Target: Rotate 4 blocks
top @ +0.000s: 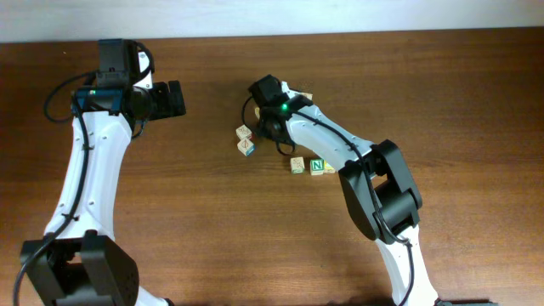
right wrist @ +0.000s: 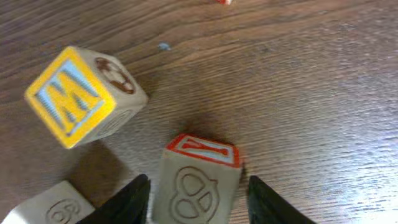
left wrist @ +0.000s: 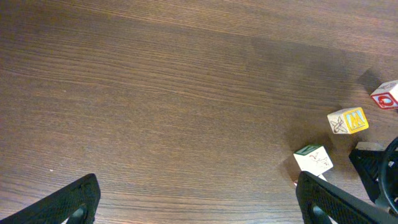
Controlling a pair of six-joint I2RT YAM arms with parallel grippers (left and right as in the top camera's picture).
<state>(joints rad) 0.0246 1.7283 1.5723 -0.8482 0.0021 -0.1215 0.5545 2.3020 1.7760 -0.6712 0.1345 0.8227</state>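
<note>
Right wrist view: red-top block (right wrist: 196, 196) sits upright on the worktop (right wrist: 323, 93) btwn the jaws of the R gripper (right wrist: 198, 183), carved face toward the cam. The jaws are roughly half-wide, one just beside each flank. Can't tell whether they pinch it or only bracket it. Yellow block (right wrist: 81, 96) w/ a blue letter lies ahead and to the left in that cam, apart from the red-top one and turned corner-on. Pale block (right wrist: 50, 208) is just outside the left finger, cut off by the frame edge.

Overhead, the R gripper hides the red-top block. Green N block (top: 317, 167), w/ a neighbour on each side, lies behind the gripper, beside the R forearm. L gripper (top: 176, 98) is well apart from all the blocks, jaws at full width and holding nothing. Its own cam shows bare wood btwn the fingers.

Step, as I read it: R arm is working one block, either about to clamp or just letting go. No way to say how many of the four are turned.

Next move, if clamping: close square on the flat flanks, twist about the vertical w/o tipping it, and keep the left finger off the pale block. If releasing: back straight up so the block isn't dragged.
</note>
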